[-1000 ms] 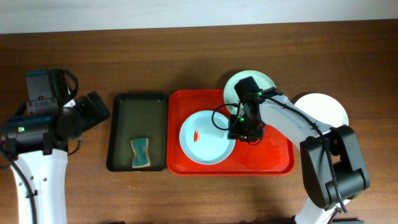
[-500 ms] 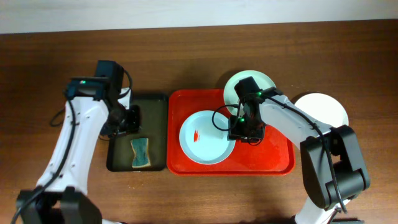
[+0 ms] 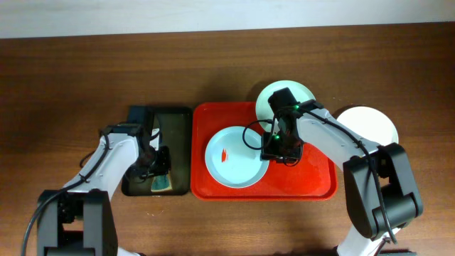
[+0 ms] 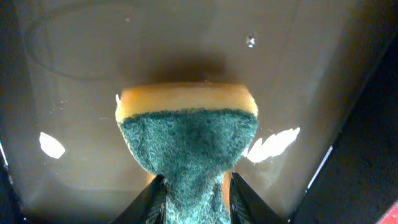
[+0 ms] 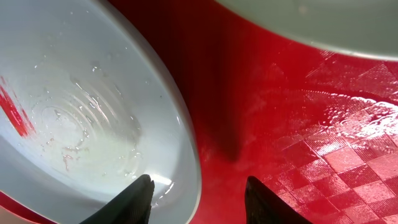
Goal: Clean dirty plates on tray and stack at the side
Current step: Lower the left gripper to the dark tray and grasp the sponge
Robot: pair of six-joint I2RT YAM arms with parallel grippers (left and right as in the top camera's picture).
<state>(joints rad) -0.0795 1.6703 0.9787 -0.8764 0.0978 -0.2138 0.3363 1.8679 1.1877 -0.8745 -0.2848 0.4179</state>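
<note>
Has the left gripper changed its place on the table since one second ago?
Yes. The left gripper moved right: from left of the dark tray to above it, where it pinches the sponge.

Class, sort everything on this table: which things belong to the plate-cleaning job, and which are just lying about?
Belong to the job: red tray; smeared pale blue plate; mint plate; white plate; sponge, pinched in the left hand; right hand, astride the blue plate's rim.

Just lying about: dark tray, only the sponge's rest; wooden table.
</note>
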